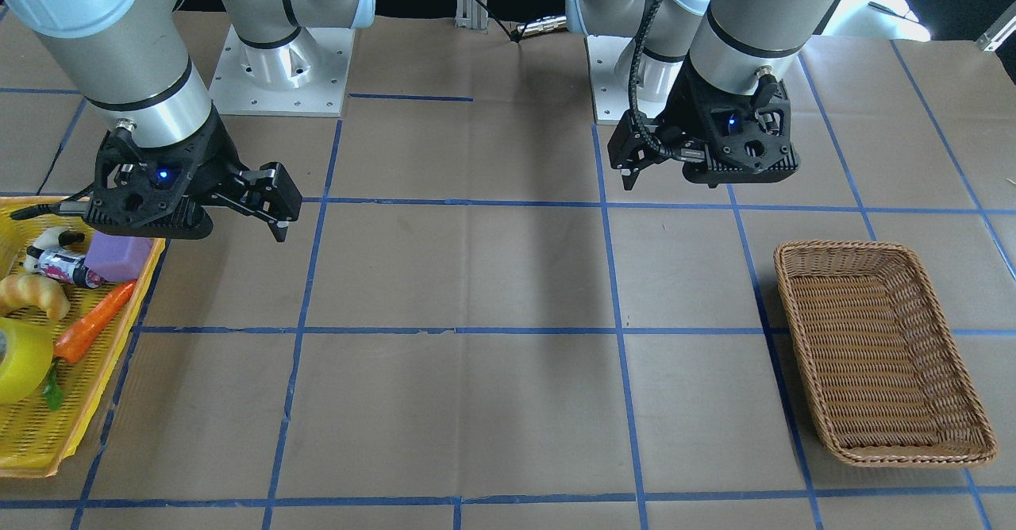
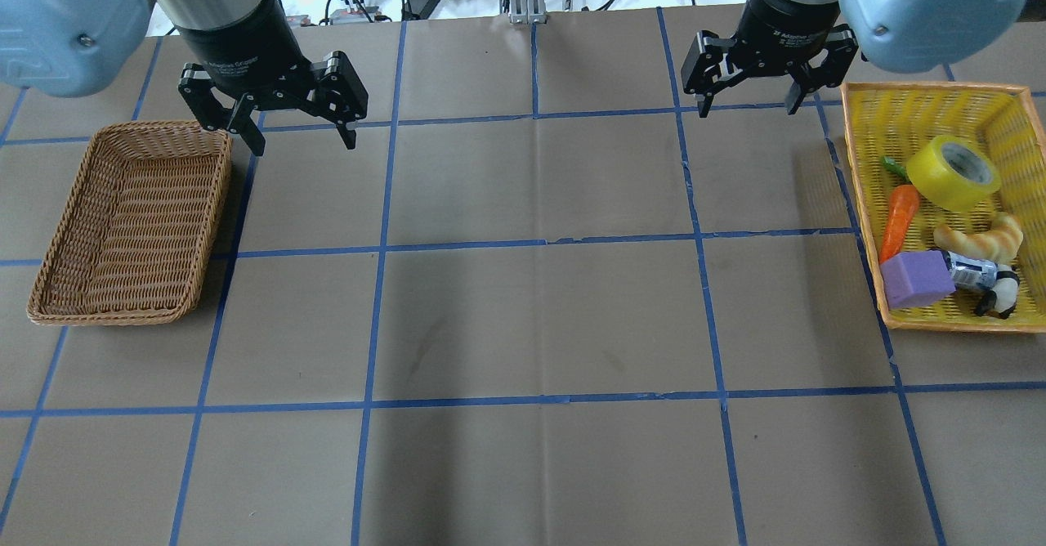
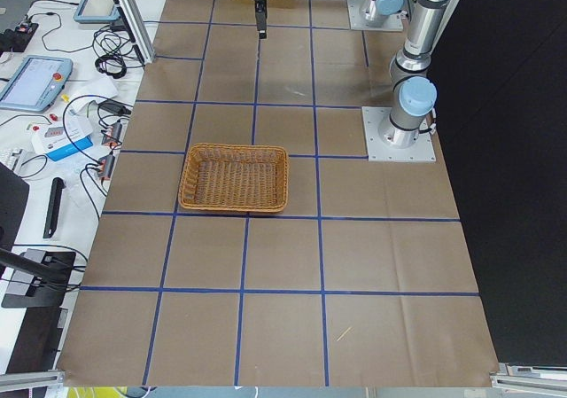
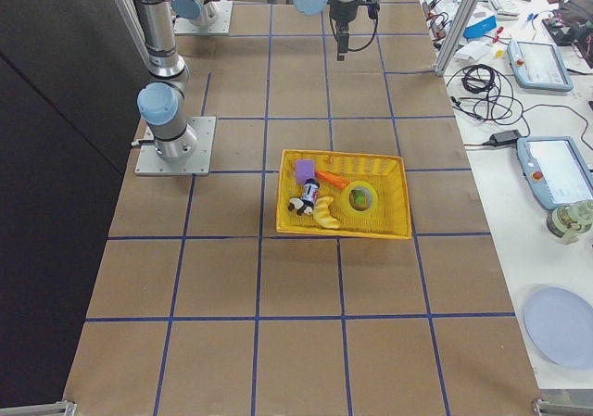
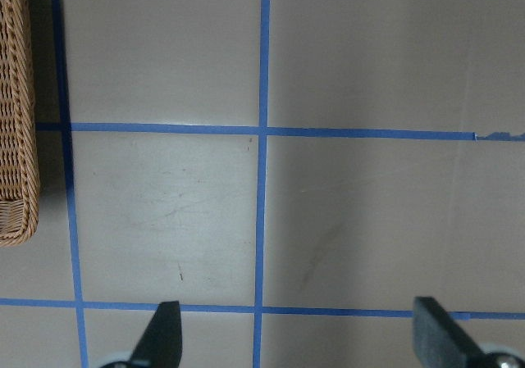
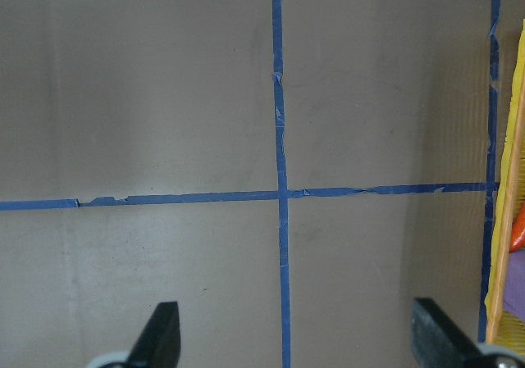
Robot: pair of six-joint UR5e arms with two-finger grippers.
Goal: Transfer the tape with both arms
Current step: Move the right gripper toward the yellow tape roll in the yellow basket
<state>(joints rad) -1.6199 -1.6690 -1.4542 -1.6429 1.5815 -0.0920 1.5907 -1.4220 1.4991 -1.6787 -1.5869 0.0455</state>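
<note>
The yellow tape roll [image 2: 954, 172] lies in the yellow basket [image 2: 915, 113] at the table's right end; it also shows in the front view [image 1: 16, 359] and the right side view [image 4: 359, 196]. My right gripper [image 2: 748, 109] is open and empty, hovering over the table just left of that basket's far corner. Its fingers frame bare table in the right wrist view [image 6: 295, 335]. My left gripper [image 2: 304, 145] is open and empty, hovering beside the far right corner of the wicker basket [image 2: 122, 219]. Its fingers show in the left wrist view [image 5: 299, 339].
The yellow basket also holds a carrot [image 2: 897, 219], a croissant [image 2: 981, 237], a purple block [image 2: 919, 279] and a small penguin toy [image 2: 993, 288]. The wicker basket holds nothing. Blue tape lines grid the brown table. Cables and devices lie beyond the far edge.
</note>
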